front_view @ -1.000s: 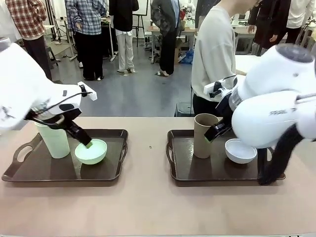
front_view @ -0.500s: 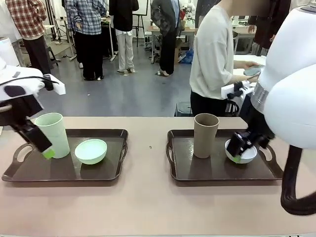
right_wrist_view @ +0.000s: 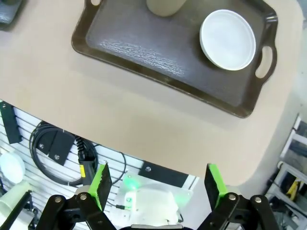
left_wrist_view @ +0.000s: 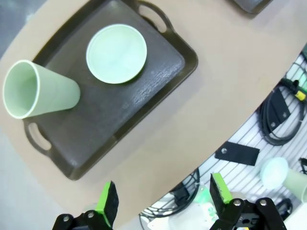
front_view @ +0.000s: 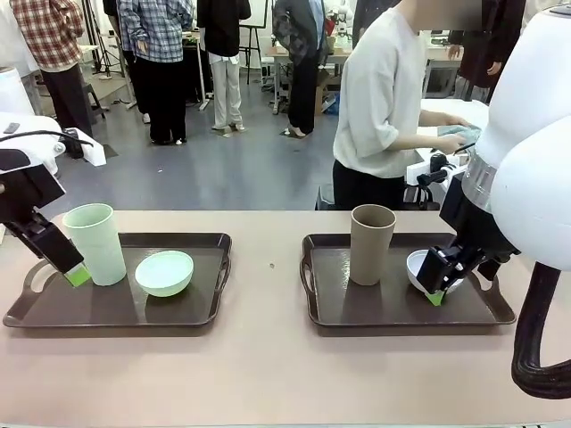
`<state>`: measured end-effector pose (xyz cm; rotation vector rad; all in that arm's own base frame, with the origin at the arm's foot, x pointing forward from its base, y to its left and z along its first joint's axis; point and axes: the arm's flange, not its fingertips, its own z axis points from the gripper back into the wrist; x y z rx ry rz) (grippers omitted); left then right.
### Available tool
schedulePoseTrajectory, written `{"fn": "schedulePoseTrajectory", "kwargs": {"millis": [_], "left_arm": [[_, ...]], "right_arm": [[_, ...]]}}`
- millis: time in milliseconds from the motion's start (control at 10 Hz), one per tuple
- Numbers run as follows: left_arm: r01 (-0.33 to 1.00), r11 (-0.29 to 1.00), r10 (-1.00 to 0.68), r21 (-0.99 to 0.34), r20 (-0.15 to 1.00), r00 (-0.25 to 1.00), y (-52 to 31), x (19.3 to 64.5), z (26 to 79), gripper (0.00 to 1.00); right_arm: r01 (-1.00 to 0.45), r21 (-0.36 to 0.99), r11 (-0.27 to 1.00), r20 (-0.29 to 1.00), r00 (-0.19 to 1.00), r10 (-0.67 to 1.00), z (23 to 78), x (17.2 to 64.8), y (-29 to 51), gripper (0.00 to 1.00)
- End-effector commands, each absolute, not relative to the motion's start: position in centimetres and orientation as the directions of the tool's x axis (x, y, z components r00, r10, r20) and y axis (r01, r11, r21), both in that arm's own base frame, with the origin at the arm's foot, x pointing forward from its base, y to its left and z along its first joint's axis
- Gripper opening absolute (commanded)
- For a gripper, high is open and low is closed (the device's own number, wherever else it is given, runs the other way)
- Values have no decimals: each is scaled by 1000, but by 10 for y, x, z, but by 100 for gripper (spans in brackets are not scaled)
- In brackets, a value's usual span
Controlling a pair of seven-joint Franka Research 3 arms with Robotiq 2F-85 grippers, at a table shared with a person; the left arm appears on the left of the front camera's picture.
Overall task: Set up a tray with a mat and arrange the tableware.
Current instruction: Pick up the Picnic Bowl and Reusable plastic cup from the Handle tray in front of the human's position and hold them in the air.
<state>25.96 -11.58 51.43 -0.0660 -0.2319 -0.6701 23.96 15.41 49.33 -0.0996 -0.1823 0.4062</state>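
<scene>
Both claws hang wide open and empty, left gripper (front_view: 75,273) near the mint cup (front_view: 96,242), mint bowl (front_view: 164,272) at its 3 o'clock, right gripper (front_view: 437,287) near the white bowl (front_view: 417,265) (tan cup (front_view: 371,242) at its 9 o'clock), so any pick wants a slow, straight drop onto one rim.

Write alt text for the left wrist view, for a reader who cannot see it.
Seen from above, a dark brown handled tray on a tan table holds a pale mint green cup and a mint green bowl beside it. The left gripper, open and empty, hangs near the table's edge.
</scene>
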Motion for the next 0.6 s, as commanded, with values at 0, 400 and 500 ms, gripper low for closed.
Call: {"fn": "schedulePoseTrajectory", "kwargs": {"millis": [0,400,500], "left_arm": [[617,786,-590,-33,258,765,-104,280,506,100],[597,679,-412,-428,451,792,-20,317,524,100],[567,630,-333,-531,475,815,0,317,523,100]], "right_arm": [[-383,-133,914,150,904,401,493,239,154,100],[-252,371,893,203,961,187,514,256,25,100],[-208,489,847,197,972,125,512,257,-5,100]]}}
